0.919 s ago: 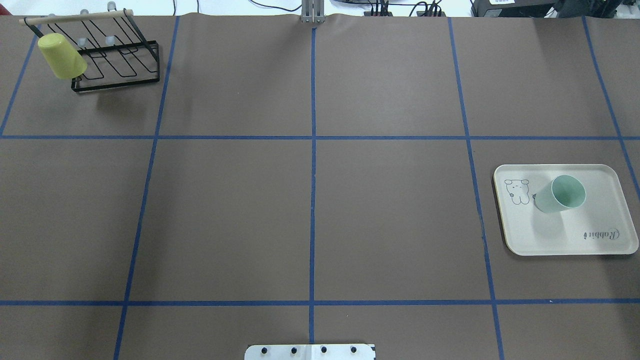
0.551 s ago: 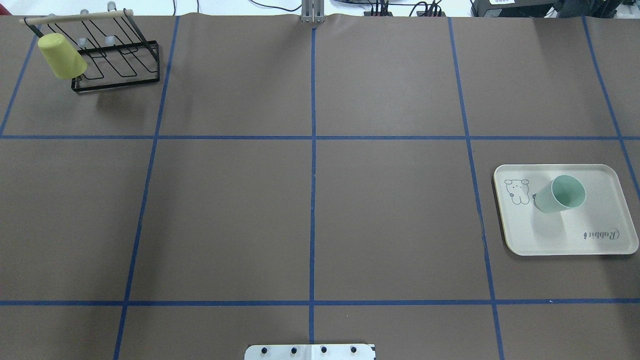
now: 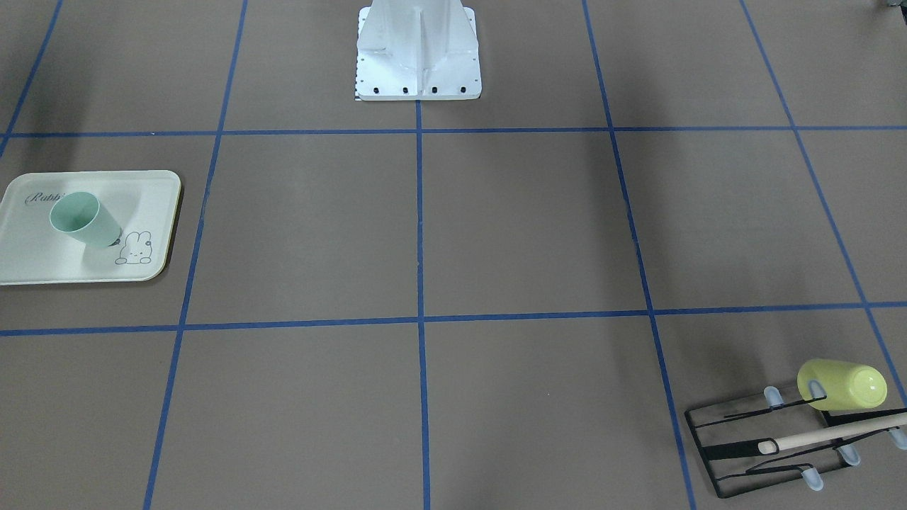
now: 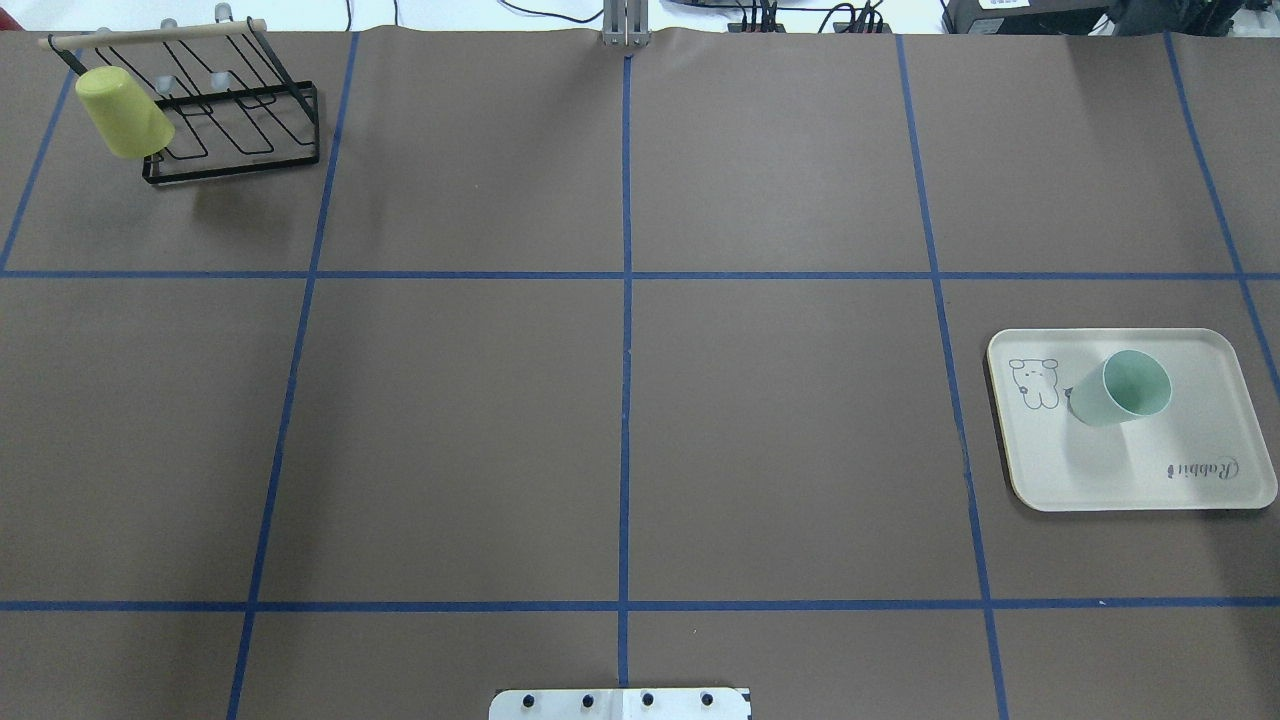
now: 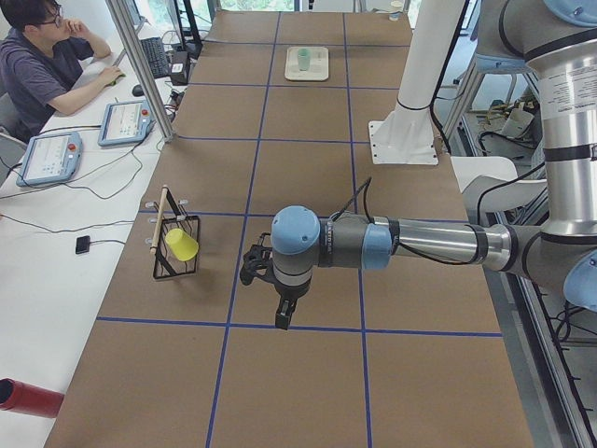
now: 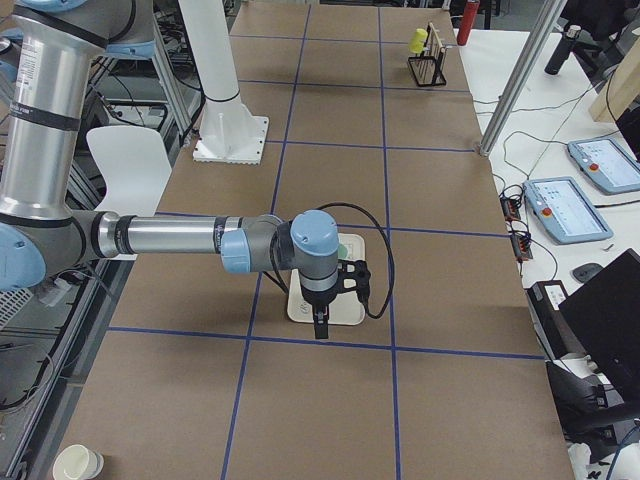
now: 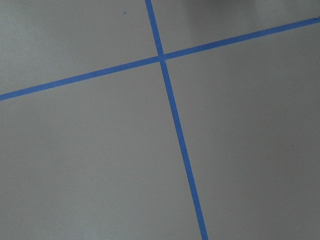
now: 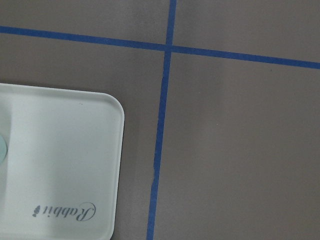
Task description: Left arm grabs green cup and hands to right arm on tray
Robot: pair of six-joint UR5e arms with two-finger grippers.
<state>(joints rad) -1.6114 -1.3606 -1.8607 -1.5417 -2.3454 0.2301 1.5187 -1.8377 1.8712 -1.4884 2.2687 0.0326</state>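
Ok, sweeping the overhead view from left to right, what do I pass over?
Yellow-green cup → white base plate → bunny drawing → green cup. The wire rack and the tray overlap the cups, so they are left out.

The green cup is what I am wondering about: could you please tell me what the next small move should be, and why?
Probably nothing more than parking both arms: the green cup already stands on the tray, nothing touches it, and the left arm and right arm hang apart from it above the table.
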